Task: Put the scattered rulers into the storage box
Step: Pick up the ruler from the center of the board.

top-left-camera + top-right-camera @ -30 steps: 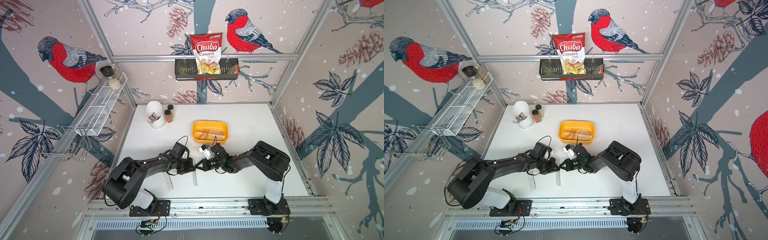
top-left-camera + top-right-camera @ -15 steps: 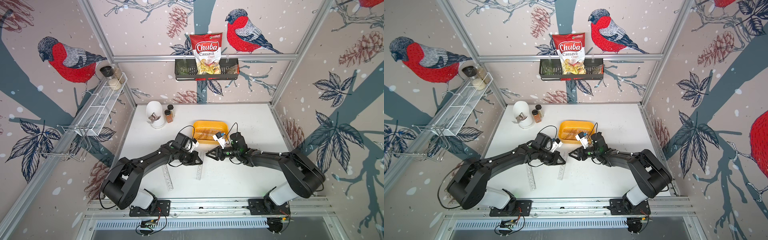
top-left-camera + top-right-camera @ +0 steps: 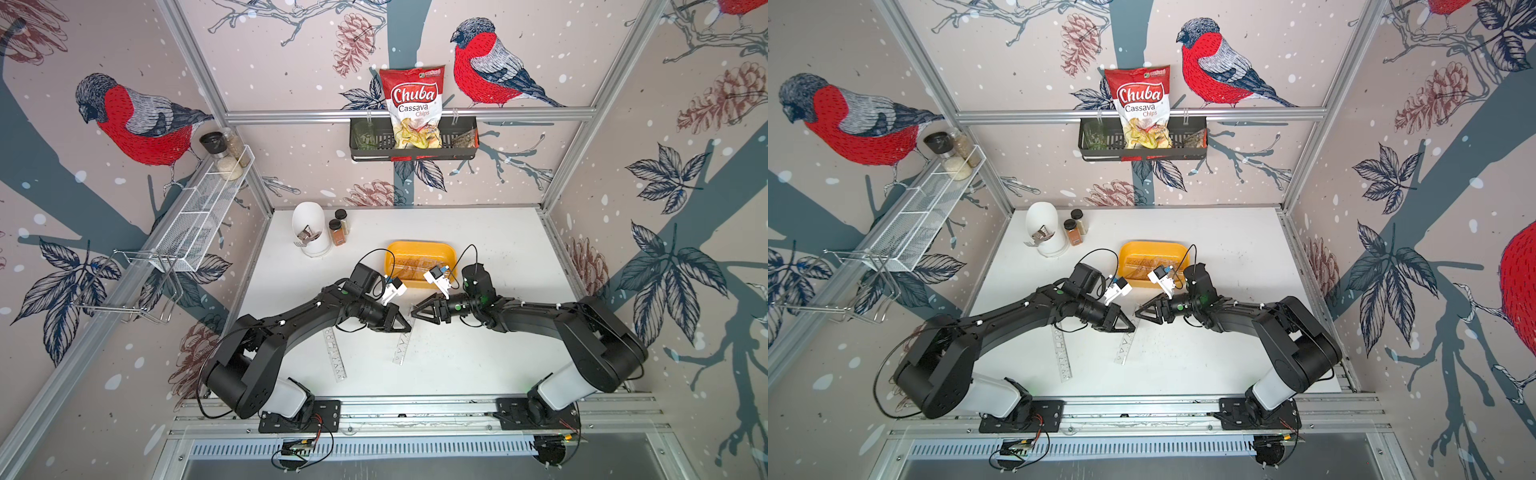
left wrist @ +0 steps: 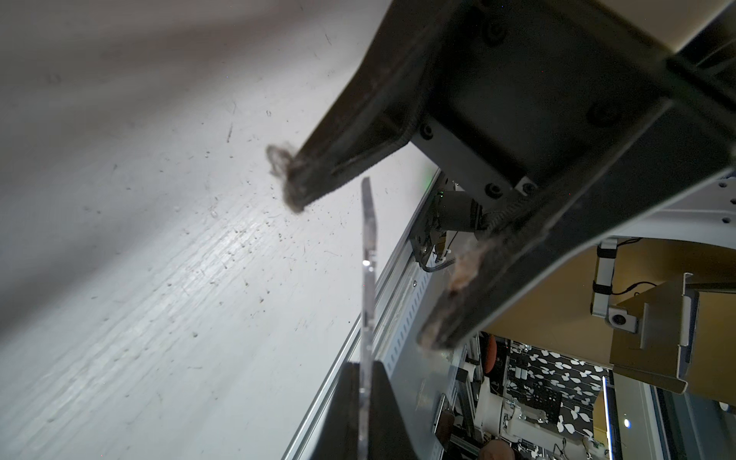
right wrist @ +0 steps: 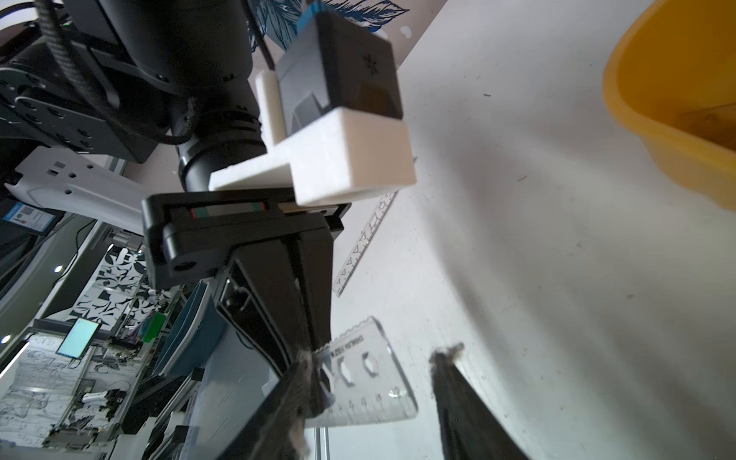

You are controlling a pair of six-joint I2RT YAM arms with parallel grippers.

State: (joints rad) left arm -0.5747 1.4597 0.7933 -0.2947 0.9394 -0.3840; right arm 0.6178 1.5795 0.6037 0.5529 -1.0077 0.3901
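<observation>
In the left wrist view my left gripper (image 4: 364,402) is shut on a clear stencil ruler (image 4: 368,259), seen edge-on. In both top views that ruler (image 3: 401,349) (image 3: 1124,347) runs from the left gripper (image 3: 408,329) toward the front edge. My right gripper (image 3: 414,312) faces it tip to tip and stands open. Its fingers (image 5: 458,398) straddle the ruler's rounded end (image 5: 370,378) without closing on it. A second clear ruler (image 3: 336,355) (image 5: 366,239) lies flat on the table under the left arm. The yellow storage box (image 3: 419,244) (image 5: 657,119) sits just behind both grippers and holds several rulers.
A white holder (image 3: 309,230) and two spice jars (image 3: 337,232) stand at the table's back left. A black wall basket (image 3: 413,149) with a chips bag hangs on the back wall. A white wire shelf (image 3: 199,216) runs along the left wall.
Both grippers have risen from near the table top, taking the ruler along. The right gripper, shut a second ago, now stands open. The left gripper stays shut on the ruler.
</observation>
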